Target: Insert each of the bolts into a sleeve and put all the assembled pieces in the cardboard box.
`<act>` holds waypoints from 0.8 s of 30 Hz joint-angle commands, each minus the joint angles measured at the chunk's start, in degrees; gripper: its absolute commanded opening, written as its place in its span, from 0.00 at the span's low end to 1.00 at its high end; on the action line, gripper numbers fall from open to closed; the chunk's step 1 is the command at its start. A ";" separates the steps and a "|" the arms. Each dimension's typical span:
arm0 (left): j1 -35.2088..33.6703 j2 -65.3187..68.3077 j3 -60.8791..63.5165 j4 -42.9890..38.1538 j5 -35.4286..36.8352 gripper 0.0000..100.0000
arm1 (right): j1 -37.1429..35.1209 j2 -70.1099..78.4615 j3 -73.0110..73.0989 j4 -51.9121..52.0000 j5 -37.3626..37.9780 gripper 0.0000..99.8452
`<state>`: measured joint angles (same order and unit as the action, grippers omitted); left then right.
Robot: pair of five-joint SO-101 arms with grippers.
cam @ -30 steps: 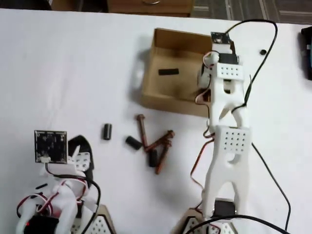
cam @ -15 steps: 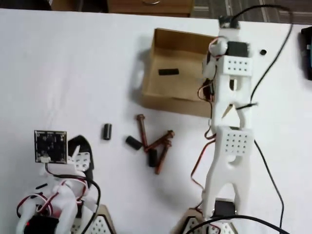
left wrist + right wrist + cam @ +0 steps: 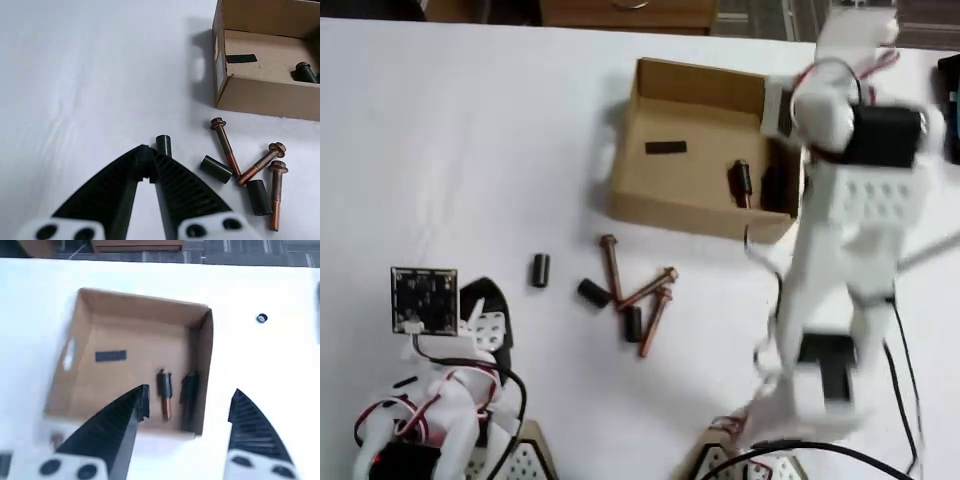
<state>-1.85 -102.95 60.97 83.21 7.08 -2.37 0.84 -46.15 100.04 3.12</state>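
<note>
Inside cardboard box (image 3: 670, 212), near its right wall: two assembled pieces (image 3: 743, 180), each a bolt in sleeve, lying flat on box floor. Right gripper (image 3: 190, 392) hovers above box's right side, released, jaws wide apart, nothing held; pieces lie below, between spread jaws. Black strip (image 3: 665, 148) on box floor, apart from pieces. Mid-table, in front of box: three bolts (image 3: 611, 268) in loose cluster, three sleeves (image 3: 540, 270) among and beside them. Left gripper (image 3: 149, 159) at table's near-left corner, clenched, empty; nearest sleeve just past its tip, not touching.
</note>
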 commanded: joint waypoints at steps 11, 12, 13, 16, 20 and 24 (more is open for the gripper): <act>-0.53 -1.32 0.04 -0.88 -0.26 0.02 | -20.09 -45.41 58.11 0.84 -21.10 0.25; -0.53 -1.32 0.04 -0.88 -0.26 0.02 | -22.37 -46.46 61.19 0.48 -23.12 0.25; -0.53 -1.32 0.04 -0.88 -0.26 0.02 | -24.48 -47.43 64.00 -0.04 -24.70 0.25; -0.53 -1.32 -0.04 -0.88 -0.26 0.02 | -29.49 -50.07 68.75 -2.33 -26.46 0.25; -0.53 -1.32 -0.04 -0.79 -0.26 0.02 | -34.95 -52.79 72.88 -3.12 -26.73 0.25; -0.62 -1.32 -0.04 -0.79 -0.26 0.02 | -38.29 -56.40 75.08 -0.75 -26.29 0.25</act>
<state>-1.93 -102.95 60.97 83.21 7.08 -38.42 -52.53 28.57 98.02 -23.16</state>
